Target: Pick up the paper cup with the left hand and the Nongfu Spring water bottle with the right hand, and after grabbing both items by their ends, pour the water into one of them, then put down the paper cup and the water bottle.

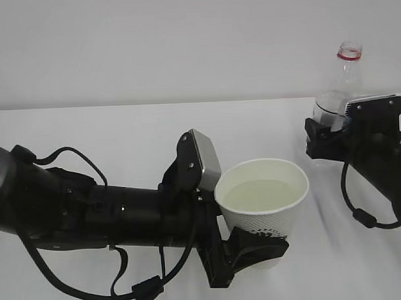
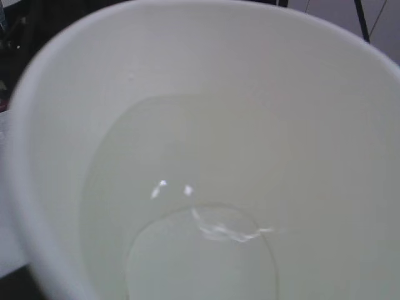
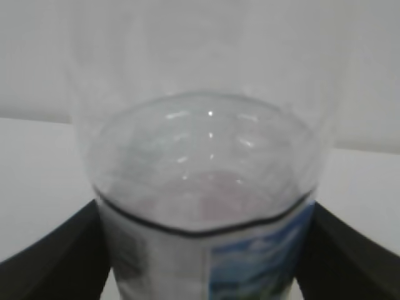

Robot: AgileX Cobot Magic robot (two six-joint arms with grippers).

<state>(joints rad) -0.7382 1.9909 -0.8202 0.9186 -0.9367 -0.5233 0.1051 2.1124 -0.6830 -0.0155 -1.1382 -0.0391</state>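
The left hand (image 1: 253, 250) reaches in low from the left, its black forked jaws clamped around the lower wall of the paper cup (image 1: 265, 200). The cup stands upright near the table's (image 1: 121, 133) middle front, water (image 1: 262, 192) filling much of it; a dark dotted print shows on its side, nothing readable. At far right, the right hand (image 1: 328, 135) is open around the body of the upright bottle. Its label (image 3: 262, 256) shows blue and white, its text too blurred to read.
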